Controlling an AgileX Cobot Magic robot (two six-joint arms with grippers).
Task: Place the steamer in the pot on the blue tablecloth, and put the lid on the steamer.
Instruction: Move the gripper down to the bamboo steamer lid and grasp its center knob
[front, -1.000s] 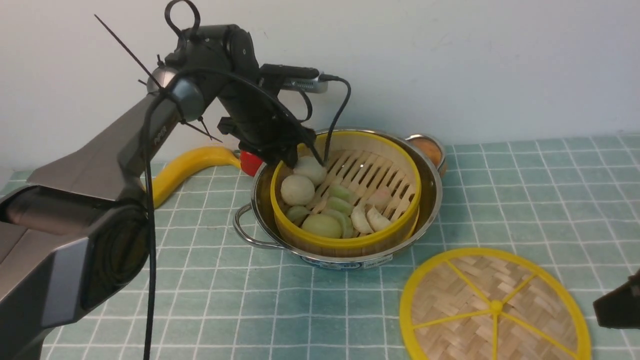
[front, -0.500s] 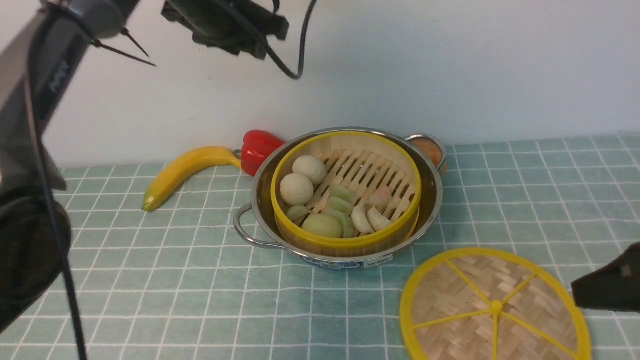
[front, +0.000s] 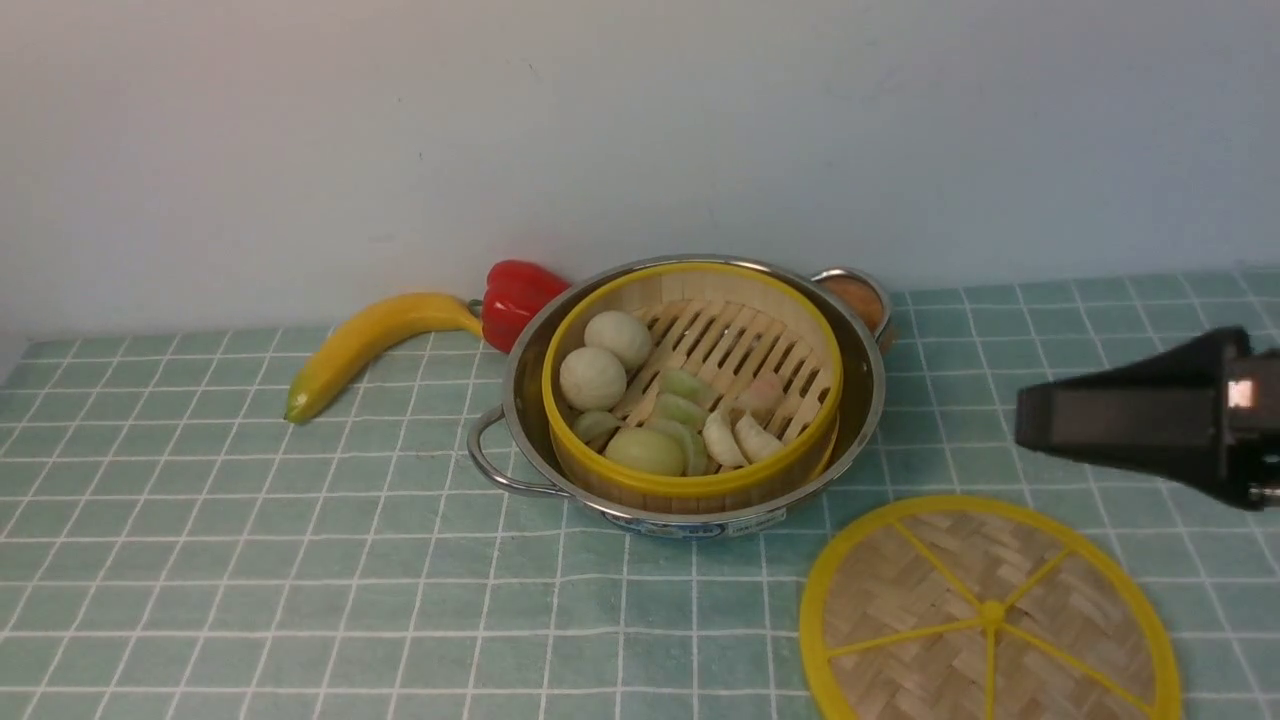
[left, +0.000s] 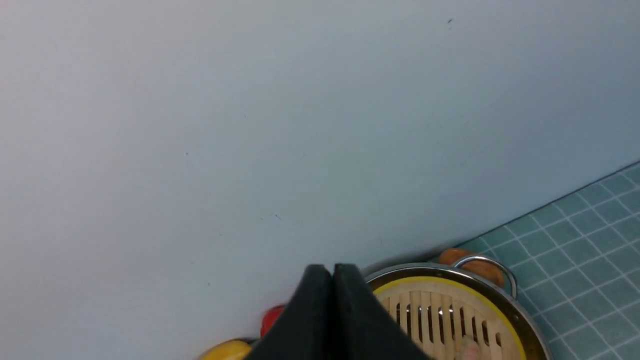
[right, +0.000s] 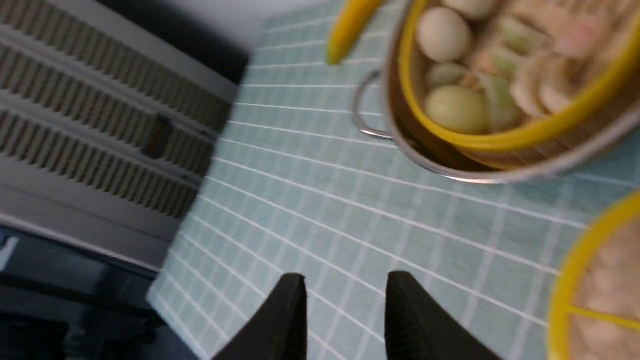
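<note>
The steamer, a yellow-rimmed bamboo basket with toy buns and dumplings, sits inside the shiny pot on the blue tablecloth. The lid, a flat woven disc with yellow spokes, lies on the cloth in front and to the right of the pot. My right gripper hovers to the right of the pot and above the lid's far edge. In its wrist view the right gripper is open and empty. My left gripper is shut on nothing, high above the steamer. The left arm is absent from the front view.
A banana and a red pepper lie behind the pot on the left. An orange item sits behind the pot's far handle. The wall stands close behind. A ribbed grille lies beyond the table's left edge.
The left arm lifted out of the steamer and left the front view, its gripper closing. The right gripper moved up and leftward from the lower right edge.
</note>
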